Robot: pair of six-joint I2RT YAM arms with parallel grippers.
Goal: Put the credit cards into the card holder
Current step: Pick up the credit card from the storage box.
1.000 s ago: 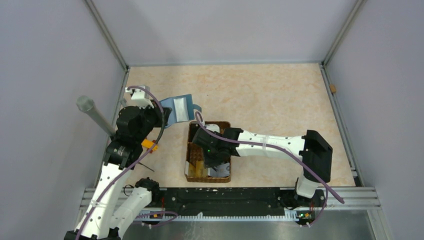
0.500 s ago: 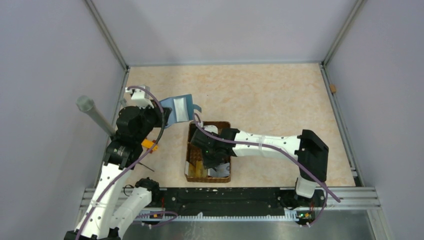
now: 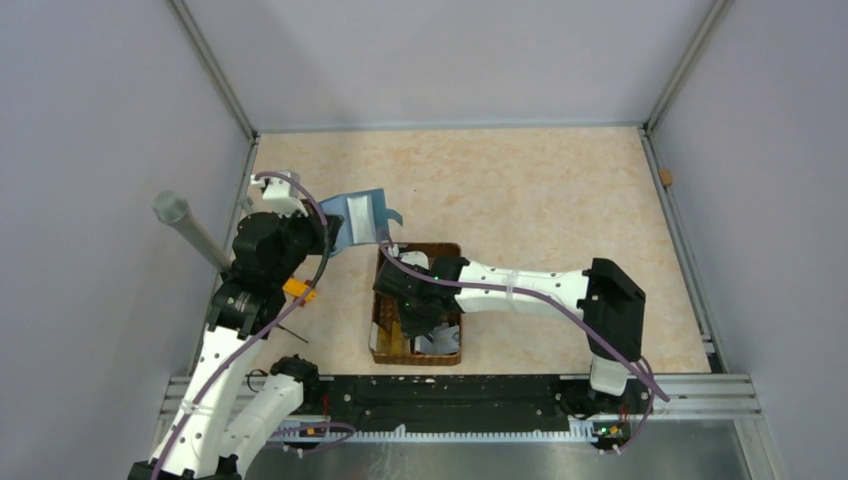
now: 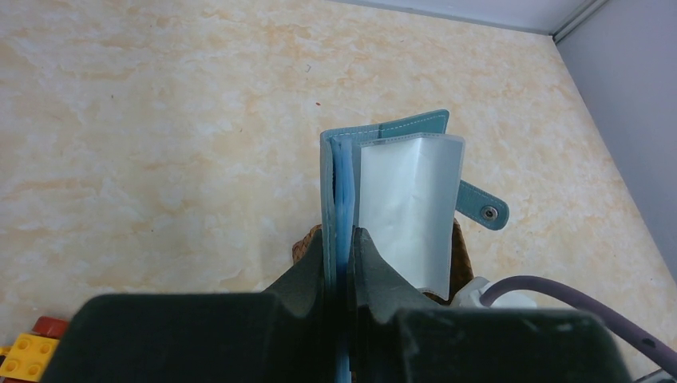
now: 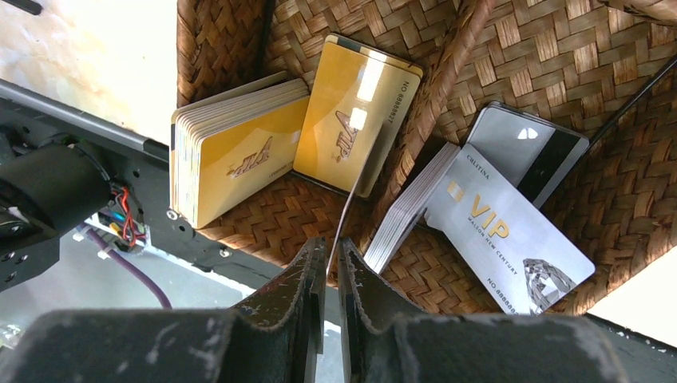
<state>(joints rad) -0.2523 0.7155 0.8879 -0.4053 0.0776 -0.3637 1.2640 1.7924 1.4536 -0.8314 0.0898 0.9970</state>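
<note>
Your right arm [image 3: 520,285] has slid a little to its left across the counter [image 3: 560,180] since a second ago, carrying its wrist further over the wicker basket [image 3: 378,305] while its fingers drew closer. Your left arm [image 3: 225,340] has not shifted. The card holder [image 4: 387,126] is lifted off the counter just beyond the basket's far left corner. It hangs open with a clear sleeve showing, and the left tool [image 4: 345,239] is clamped on its teal cover and inner leaves. The credit cards [image 5: 231,155] lie in the basket: a gold stack and a loose gold one in one compartment, and a white stack with a VIP card in the next. The right tool [image 5: 331,255] stands nearly together on a thin edge-on card [image 5: 342,227] beside the divider. I judge the pickup is the step in hand. Next you would need to lift that card clear of the wicker and line its edge up with a sleeve. How firm the pinch is you cannot tell, which sleeve is free stays hidden, and the overhead view buries the right fingers under the wrist.
</note>
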